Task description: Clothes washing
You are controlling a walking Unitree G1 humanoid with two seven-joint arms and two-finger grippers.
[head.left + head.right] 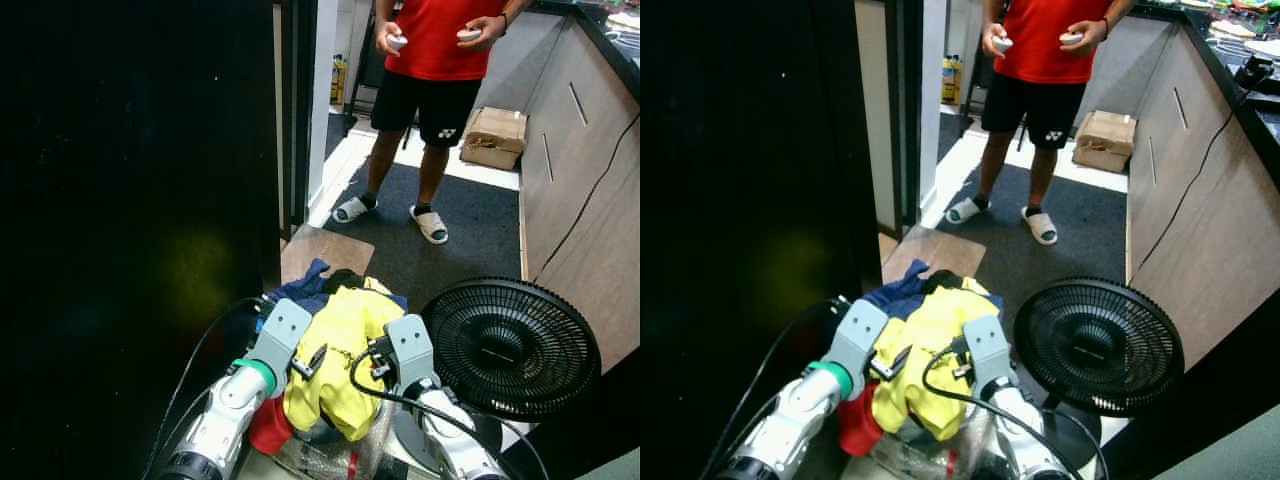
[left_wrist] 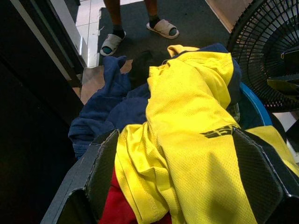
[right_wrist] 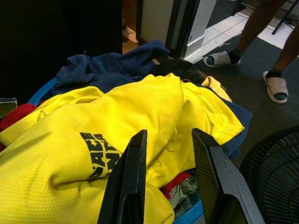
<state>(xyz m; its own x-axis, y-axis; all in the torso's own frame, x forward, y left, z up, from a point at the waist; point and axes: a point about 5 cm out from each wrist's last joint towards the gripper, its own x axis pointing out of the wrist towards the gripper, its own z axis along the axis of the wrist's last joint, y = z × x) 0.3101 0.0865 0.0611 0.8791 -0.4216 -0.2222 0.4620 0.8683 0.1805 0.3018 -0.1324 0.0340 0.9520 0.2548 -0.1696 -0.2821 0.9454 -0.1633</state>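
two claws sit over a pile of clothes in a blue basket (image 2: 254,109). left claw (image 2: 187,172) is spread wide, its two black fingers (image 2: 100,172) standing either side of the yellow jersey (image 1: 335,365), which lies between and under them; whether the pads touch the cloth i cannot tell. right claw (image 3: 170,177) is set narrow, fingers parted a little with nothing between them, tips just above the yellow jersey, near its black printed lettering (image 3: 100,161). yellow jersey is on top of the pile, draped across it. navy garment (image 3: 112,65) lies beyond both claws, at the far edge of the pile, partly under the jersey. small dark item (image 3: 180,70) rests on the pile just past the jersey, beyond the right claw. red garment (image 1: 268,425) hangs at the near side of the pile, just beside and below the left claw, against the left wrist. clear plastic wrap (image 1: 330,455) shows under the clothes. black fan (image 1: 512,345) stands on the floor just outside the right claw, close to the basket; black cable (image 1: 385,395) loops over the right wrist. dark panel (image 1: 130,230) rises outside the left claw. well beyond both claws a person (image 1: 432,60) in red shirt, black shorts and white sandals stands on a grey mat (image 1: 470,230), holding a controller (image 1: 397,42) in each hand. cardboard box (image 1: 493,137) is on the floor past the person, beside a wooden bench front (image 1: 585,190).
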